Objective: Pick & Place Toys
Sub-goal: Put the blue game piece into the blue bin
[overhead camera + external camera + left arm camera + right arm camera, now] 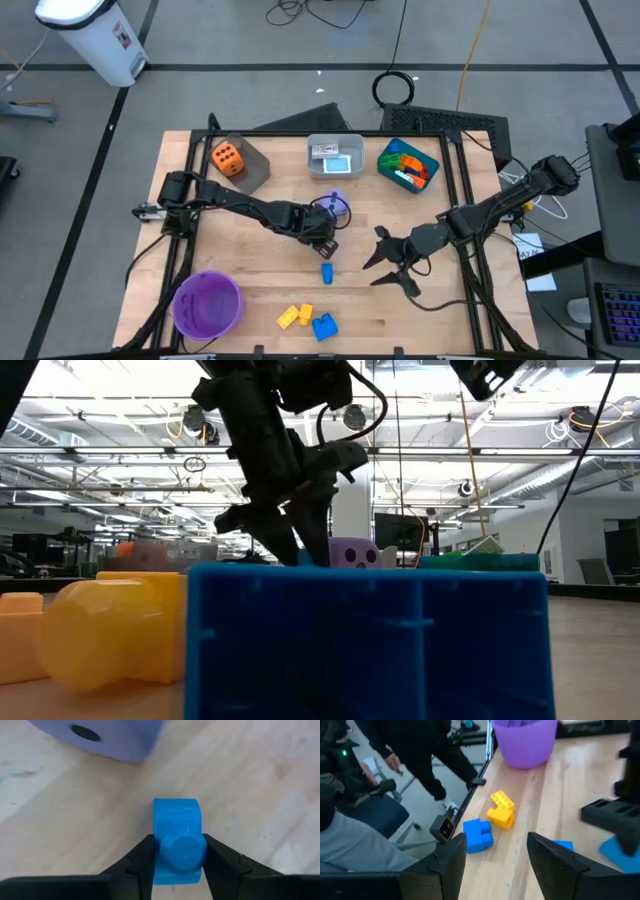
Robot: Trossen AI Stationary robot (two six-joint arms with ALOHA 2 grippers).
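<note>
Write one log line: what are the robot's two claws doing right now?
left gripper: shut on small blue brick, mid-table | right gripper: open, empty, moving to the right of it

A small blue brick (pixel 177 840) lies mid-table, near the purple die (pixel 336 205). Yellow bricks (pixel 293 316) and another blue brick (pixel 324 326) sit together by the front edge. The orange die (pixel 226 158) rests at the back left.

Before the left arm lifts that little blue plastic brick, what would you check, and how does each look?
1. Left gripper fingers on both sides of the small blue plastic brick: ok.
2. Grip firm enough to lift: cannot tell.
3. Purple dotted die apart from the brick: ok.
4. Right gripper open, clear of the brick: ok.
5. Purple round bowl unobstructed: ok.
</note>
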